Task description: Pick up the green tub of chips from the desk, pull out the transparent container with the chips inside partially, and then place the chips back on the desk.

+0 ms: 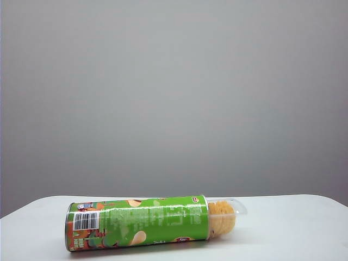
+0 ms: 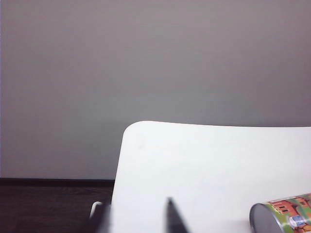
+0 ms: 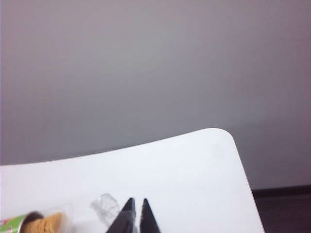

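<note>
The green tub of chips [image 1: 138, 222] lies on its side on the white desk [image 1: 293, 228], barcode end to the left. The transparent container [image 1: 231, 213] sticks partly out of its right end, with the chips [image 1: 220, 216] showing inside. Neither gripper appears in the exterior view. In the left wrist view my left gripper [image 2: 137, 213] is open and empty, off the tub's silver-rimmed end [image 2: 284, 216]. In the right wrist view my right gripper [image 3: 137, 203] is shut on nothing, beside the container's clear end [image 3: 104, 206] and apart from the chips [image 3: 46, 224].
A plain grey wall [image 1: 174, 92] stands behind the desk. The desk's rounded corners [image 2: 133, 127] [image 3: 221, 133] drop off to a dark floor [image 2: 53, 206] on both sides.
</note>
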### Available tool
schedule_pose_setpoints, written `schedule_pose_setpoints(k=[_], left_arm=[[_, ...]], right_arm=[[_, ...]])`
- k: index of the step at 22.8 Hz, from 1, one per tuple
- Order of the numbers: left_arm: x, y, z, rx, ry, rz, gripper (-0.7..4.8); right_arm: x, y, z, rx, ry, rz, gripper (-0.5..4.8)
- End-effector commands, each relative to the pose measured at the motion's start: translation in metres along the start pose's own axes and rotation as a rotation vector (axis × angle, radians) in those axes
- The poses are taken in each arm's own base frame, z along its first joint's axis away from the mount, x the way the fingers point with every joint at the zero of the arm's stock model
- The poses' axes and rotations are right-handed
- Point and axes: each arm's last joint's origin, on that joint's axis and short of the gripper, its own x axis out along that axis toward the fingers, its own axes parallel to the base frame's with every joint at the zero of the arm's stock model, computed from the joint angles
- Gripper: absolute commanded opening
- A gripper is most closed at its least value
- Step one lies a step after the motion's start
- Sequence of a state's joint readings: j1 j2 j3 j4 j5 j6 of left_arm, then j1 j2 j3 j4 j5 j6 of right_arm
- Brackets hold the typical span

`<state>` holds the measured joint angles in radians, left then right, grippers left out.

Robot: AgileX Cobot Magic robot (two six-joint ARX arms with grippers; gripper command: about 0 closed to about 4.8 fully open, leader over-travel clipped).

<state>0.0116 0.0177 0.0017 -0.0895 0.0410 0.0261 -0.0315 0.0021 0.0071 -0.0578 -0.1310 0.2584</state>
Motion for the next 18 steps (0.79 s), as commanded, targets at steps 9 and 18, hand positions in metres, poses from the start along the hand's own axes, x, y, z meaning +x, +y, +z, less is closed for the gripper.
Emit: schedule_pose_setpoints(k=[9, 18], left_arm=[[-0.0006, -0.0002, -0.0084, 0.044, 0.099, -0.005, -0.05], [-0.0003, 0.0004, -0.0090, -0.022, 0.106, 0.021, 0.30]], right_arm=[[0.0001, -0.0039, -0.0133, -0.012, 0.121, -0.047, -0.01], [0.0001, -0.0041, -0.0131, -0.019, 0.119, -0.053, 0.13]])
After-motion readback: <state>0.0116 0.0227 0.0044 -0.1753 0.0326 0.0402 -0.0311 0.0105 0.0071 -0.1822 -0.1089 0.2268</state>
